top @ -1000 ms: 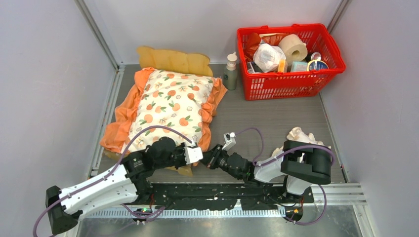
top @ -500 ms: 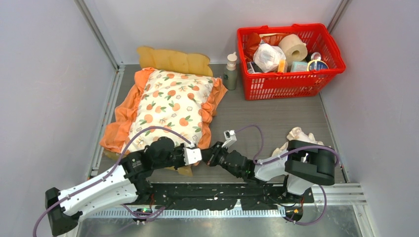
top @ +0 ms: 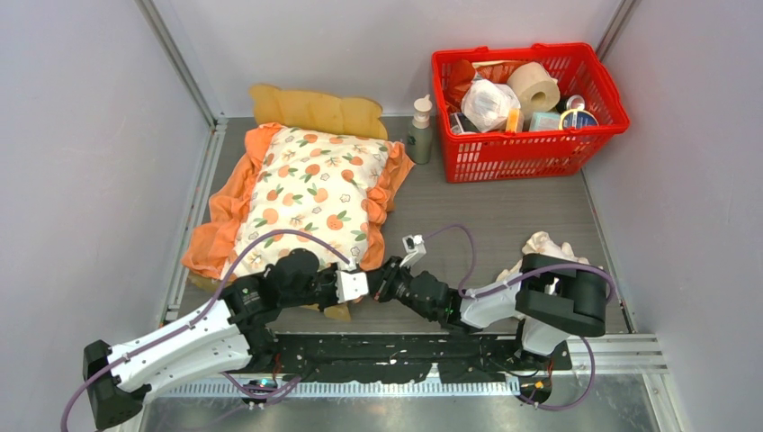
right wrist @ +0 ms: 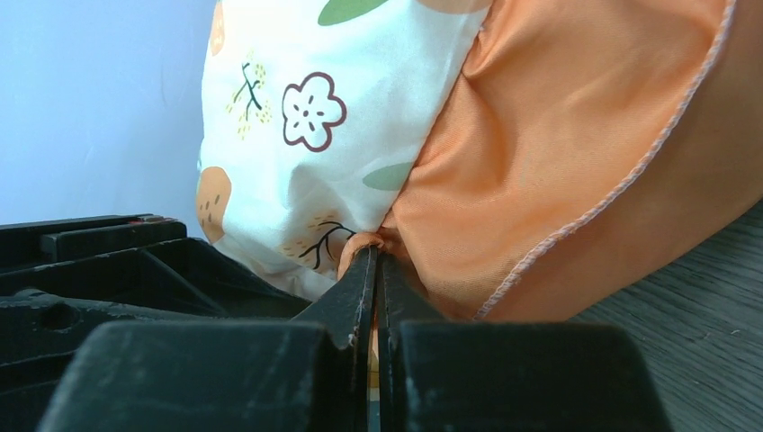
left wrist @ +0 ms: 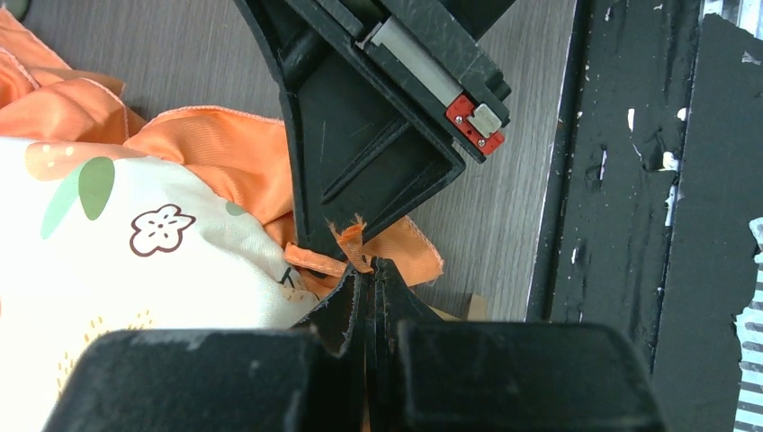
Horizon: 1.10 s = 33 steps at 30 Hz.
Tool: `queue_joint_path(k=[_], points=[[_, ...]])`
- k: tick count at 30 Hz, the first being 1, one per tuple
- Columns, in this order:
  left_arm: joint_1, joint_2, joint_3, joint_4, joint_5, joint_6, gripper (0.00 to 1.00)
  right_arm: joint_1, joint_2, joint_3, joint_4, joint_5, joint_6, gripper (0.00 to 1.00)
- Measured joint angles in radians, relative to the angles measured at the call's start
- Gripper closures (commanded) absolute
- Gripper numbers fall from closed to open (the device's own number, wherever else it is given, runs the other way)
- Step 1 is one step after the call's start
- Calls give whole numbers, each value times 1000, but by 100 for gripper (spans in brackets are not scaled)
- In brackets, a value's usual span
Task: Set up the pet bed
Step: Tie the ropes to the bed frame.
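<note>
On the grey surface (top: 504,216) both your jaws are pinching shut on the orange ruffle (right wrist: 585,135) of the cushion (top: 315,184) lying on the pet bed (top: 315,110), so with a hard pull you are risking a tear or slip.

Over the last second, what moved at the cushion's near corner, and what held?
The right gripper crept slightly left and away from the bases, closing on the left gripper, and its cable loop followed. Nothing was grabbed or released: both stay shut on the cushion's orange ruffle. The cushion, left arm, red basket and bottle did not move.
</note>
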Motion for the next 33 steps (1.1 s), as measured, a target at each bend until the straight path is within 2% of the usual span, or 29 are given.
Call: queue_joint_path(k=[15, 33], points=[[5, -31, 0, -29, 32, 0, 100, 66, 23, 2, -3, 34, 5, 95], [5, -27, 0, -47, 101, 0, 100, 68, -34, -9, -40, 110, 5, 95]])
